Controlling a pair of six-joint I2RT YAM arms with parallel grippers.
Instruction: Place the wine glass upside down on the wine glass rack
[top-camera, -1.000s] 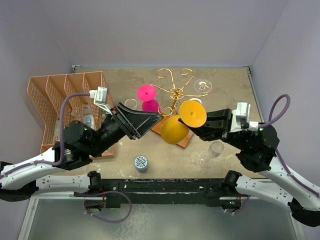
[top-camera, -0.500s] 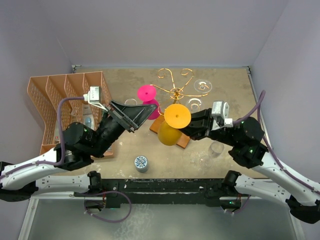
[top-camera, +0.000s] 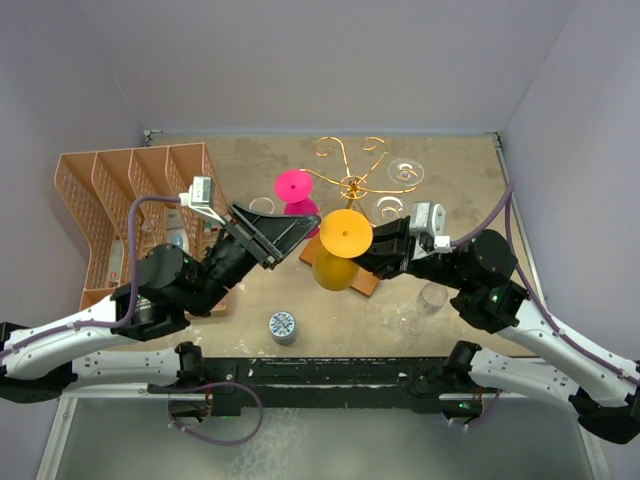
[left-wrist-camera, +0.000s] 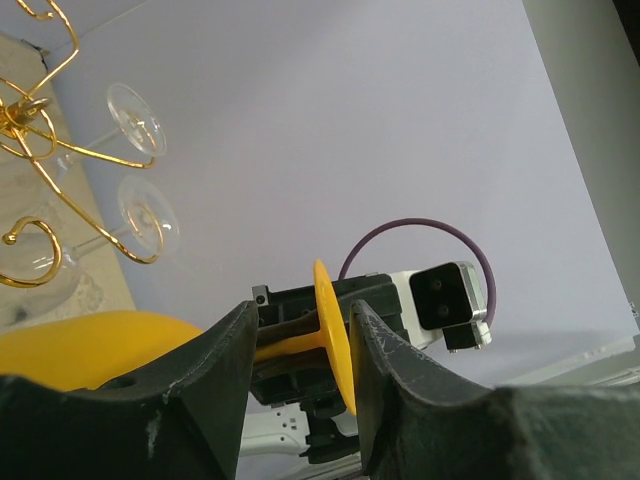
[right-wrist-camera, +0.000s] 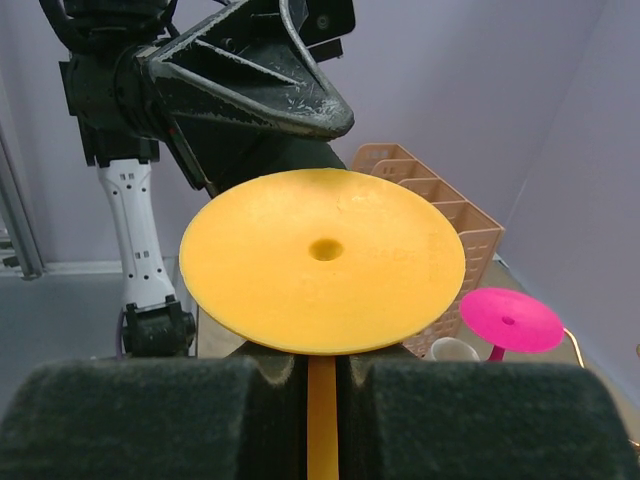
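- The right fingers (top-camera: 372, 250) are clamped on the stem of the yellow glass (top-camera: 340, 250), just under its foot. In the right wrist view the stem sits pinched between both pads.
- The yellow glass hangs upside down in the air, its flat foot on top and its bowl below. It is over the near edge of the wooden base (top-camera: 365, 282), just in front of the rack (top-camera: 352, 186). It rests on none of the rack's arms.
- The left fingers (top-camera: 300, 232) are apart, with their tips just beside the left rim of the foot. In the left wrist view the foot appears edge-on in the gap between them. Whether either finger touches it cannot be told.
- The rack is a gold wire stand with curled arms around a central post, at the far middle of the surface (top-camera: 250, 160).
- The pink glass (top-camera: 296, 188) is at the rack's left side, upside down with its foot on top.
- The clear glasses (top-camera: 405, 172) are two, hanging bowl-down from the right-hand arms with their feet resting on the wire.
- The loose glass (top-camera: 425, 303), also clear, is on the surface right of the base, just beside the right arm. Whether it stands or lies cannot be told.
- The basket (top-camera: 100, 190) is orange and divided, at the far left behind the left arm.
- The disc (top-camera: 283, 326) is small, round and patterned in blue and white. It lies near the front edge between the two arms.
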